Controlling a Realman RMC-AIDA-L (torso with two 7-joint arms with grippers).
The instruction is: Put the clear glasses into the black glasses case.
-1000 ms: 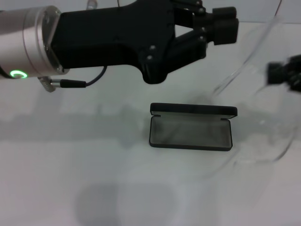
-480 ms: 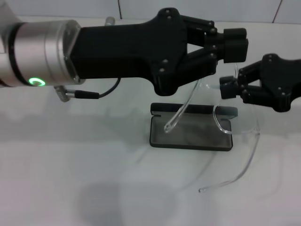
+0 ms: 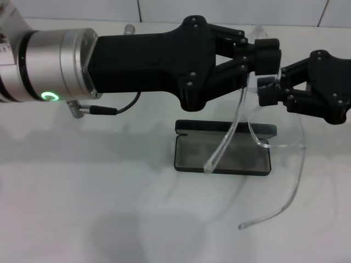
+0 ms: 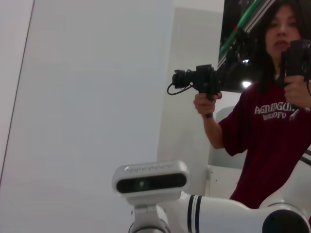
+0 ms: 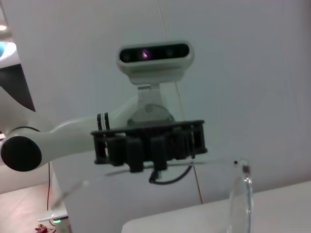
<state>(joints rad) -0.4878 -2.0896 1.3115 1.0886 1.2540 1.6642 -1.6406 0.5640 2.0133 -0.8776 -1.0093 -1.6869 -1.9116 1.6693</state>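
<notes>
White tabletop [image 3: 82, 219] bears the open black glasses case [image 3: 222, 154]; above it, left gripper [image 3: 269, 52] and right gripper [image 3: 267, 90] both pinch the clear glasses [image 3: 263, 143], which next need their arms folded and lowering in

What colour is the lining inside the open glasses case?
Grey, inside the black glasses case; the head view shows it best.

Colourless clear glasses [image 3: 274, 145] over a matte black glasses case [image 3: 222, 153] with grey lining; both grippers, left [image 3: 267, 55] and right [image 3: 267, 90], are black; white surface [image 3: 82, 208].
</notes>
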